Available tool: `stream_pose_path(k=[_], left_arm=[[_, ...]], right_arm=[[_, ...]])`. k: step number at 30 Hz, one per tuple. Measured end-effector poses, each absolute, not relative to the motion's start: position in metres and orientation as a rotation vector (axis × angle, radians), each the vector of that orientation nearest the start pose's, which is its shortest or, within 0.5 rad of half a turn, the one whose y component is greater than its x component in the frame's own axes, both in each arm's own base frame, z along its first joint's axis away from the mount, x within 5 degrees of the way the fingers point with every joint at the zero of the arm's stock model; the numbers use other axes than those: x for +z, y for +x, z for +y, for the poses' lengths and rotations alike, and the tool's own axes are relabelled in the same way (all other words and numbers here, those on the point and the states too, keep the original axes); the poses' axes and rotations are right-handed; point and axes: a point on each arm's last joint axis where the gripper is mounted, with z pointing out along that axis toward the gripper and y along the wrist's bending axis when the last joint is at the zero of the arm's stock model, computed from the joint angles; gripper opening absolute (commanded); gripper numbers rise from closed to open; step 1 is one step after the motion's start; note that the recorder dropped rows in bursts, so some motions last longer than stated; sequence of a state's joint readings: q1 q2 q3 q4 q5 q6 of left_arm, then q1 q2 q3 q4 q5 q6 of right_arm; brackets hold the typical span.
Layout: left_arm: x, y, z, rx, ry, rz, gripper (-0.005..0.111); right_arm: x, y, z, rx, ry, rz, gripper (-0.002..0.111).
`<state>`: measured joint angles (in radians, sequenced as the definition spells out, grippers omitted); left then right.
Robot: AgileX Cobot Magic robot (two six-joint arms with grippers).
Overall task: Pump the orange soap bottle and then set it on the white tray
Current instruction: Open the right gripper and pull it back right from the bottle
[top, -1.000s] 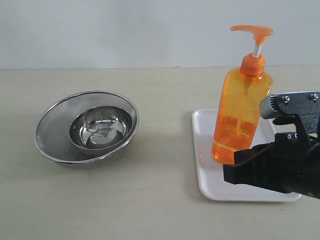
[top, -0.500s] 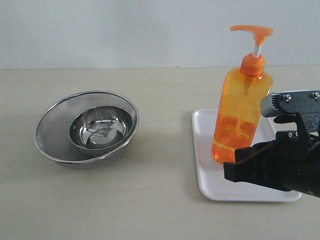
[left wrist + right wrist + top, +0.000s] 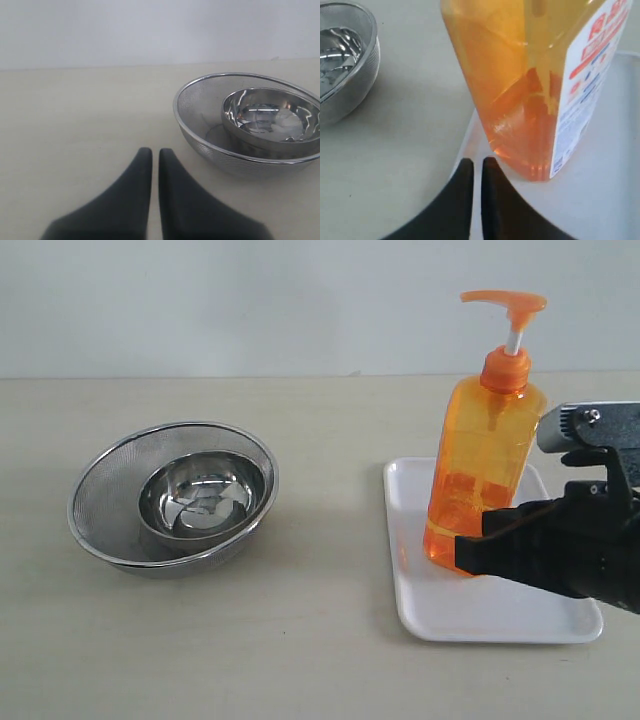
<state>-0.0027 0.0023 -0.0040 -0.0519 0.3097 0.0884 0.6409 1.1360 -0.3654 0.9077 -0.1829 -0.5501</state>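
The bottle (image 3: 485, 455) stands on the tray (image 3: 450, 610) as the right jaws (narrow and empty, like the left) draw back, so placing looks done.

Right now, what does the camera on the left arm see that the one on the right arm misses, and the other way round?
Only the left wrist view shows the left arm's black claw, shut and empty, and the pale back wall.

Only the right wrist view shows the translucent orange plastic soap bottle with its white-red label. The bottle stands on the glossy white plastic tray, and the right arm's black claw is shut in front of it.

Both views show the round steel mesh bowl, the smaller shiny bowl inside it, and the beige table.
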Motion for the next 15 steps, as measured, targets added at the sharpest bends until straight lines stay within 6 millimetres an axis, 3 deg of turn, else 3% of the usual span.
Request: stream_pose_path(k=[9,15], left_arm=[[0.1864,0.0543,-0.0016,0.012,0.049,1.791,0.005],[0.1864,0.0543,-0.0016,0.012,0.049,1.791,0.005]], right_arm=[[0.1998,0.161,0.114,0.454,-0.356,2.22,0.001],[0.2064,0.1698,0.1055,0.382,-0.199,2.144,0.001]])
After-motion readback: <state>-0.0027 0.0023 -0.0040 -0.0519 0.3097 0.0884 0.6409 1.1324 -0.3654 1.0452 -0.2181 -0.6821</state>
